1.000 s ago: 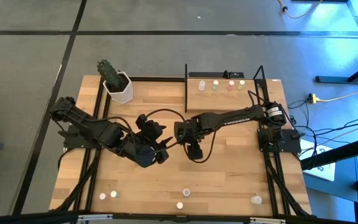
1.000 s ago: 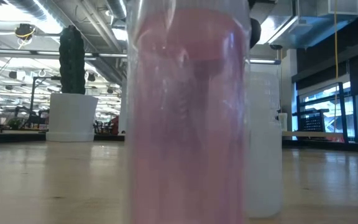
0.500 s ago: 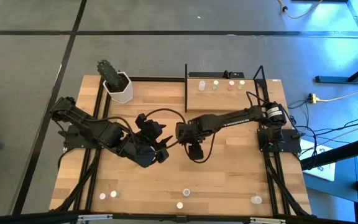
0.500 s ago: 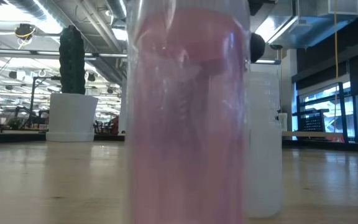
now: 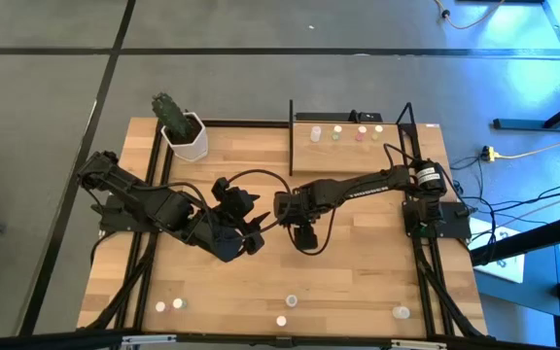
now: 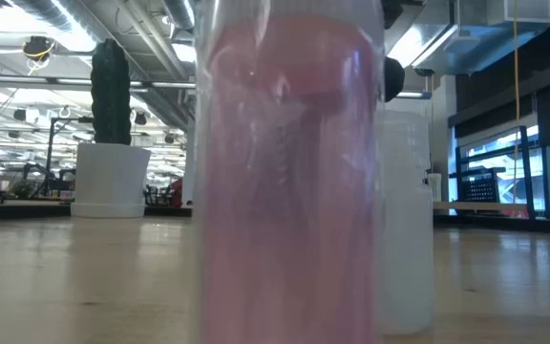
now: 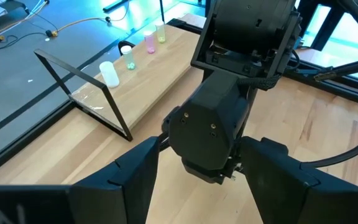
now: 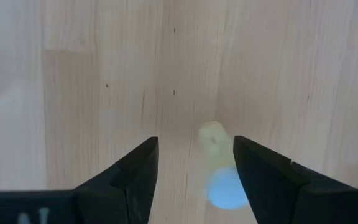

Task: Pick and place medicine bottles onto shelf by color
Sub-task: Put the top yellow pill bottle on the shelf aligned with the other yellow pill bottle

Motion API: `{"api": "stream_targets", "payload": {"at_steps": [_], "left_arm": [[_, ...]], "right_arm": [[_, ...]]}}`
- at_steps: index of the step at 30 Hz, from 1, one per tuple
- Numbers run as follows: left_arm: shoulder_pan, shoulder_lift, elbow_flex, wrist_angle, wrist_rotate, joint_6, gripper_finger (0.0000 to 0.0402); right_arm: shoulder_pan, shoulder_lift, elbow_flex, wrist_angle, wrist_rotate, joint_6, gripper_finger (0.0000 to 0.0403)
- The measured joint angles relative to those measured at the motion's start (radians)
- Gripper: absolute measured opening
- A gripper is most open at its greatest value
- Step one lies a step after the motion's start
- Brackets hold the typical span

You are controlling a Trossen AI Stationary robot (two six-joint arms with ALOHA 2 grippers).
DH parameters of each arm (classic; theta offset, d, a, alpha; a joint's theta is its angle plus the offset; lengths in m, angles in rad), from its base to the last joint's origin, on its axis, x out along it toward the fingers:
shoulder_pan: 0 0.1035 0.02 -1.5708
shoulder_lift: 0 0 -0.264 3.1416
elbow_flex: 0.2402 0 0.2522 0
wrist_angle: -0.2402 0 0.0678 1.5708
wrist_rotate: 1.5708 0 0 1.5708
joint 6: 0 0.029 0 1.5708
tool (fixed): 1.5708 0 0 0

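The right gripper [image 8: 194,171] hangs over mid-table, well short of the shelf [image 5: 348,146], fingers spread wide and empty, pointing straight down at a small pale bottle [image 8: 215,163] standing on the wood between them. It looks light, rigid and smooth, so probably easy to tip or squirt sideways; a grip square across its round body, low and centred, seems safest. Four bottles [image 5: 336,135] already stand in a row on the shelf. The left gripper [image 7: 194,165] waits just beside the right one, on the side away from the shelf, also open and empty.
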Motion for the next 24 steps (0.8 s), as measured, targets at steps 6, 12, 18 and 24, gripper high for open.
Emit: {"api": "stream_targets", "payload": {"at_steps": [6, 12, 18, 24], "left_arm": [[0.0, 0.0, 0.0, 0.0, 0.0, 0.0, 0.022], [0.0, 0.0, 0.0, 0.0, 0.001, 0.0, 0.022], [0.0, 0.0, 0.0, 0.0, 0.002, 0.0, 0.022], [0.0, 0.0, 0.0, 0.0, 0.003, 0.0, 0.022]], "right_arm": [[0.0, 0.0, 0.0, -0.003, 0.0, 0.0, 0.0209], [-0.001, 0.0, 0.0, -0.003, 0.018, -0.003, 0.0209], [-0.001, -0.001, 0.0, -0.003, 0.022, -0.003, 0.0209], [-0.001, -0.001, 0.001, 0.001, 0.023, -0.004, 0.0209]]}}
